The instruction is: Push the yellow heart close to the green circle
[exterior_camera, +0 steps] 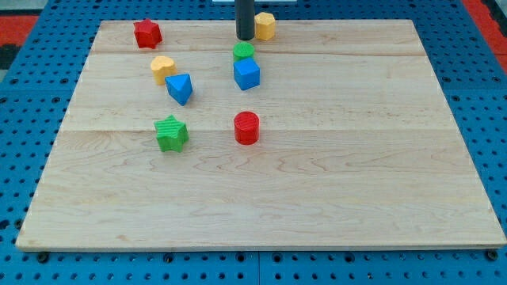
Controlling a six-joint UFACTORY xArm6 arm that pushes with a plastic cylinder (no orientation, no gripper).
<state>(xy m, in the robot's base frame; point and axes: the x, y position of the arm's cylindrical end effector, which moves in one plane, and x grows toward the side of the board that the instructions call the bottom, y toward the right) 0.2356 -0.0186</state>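
Yellow heart (162, 69) sat near the bench's (333, 198) far left corner, apart from the green circle (244, 52); the gripperless tip (245, 37) hovered behind the circle, apparently needing to round leftward.

rod: straight, dark grey | my tip (245, 38): blunt (plain, unmarked)

No writing, label, brand, number or sign can be read anywhere in this view. The wooden counter (317, 198) shows only bare grain and plank seams, and the coloured blocks lying on it have plain faces with no marks. The blue pegboard (491, 95) around the counter carries rows of holes and red pieces at its far corners.
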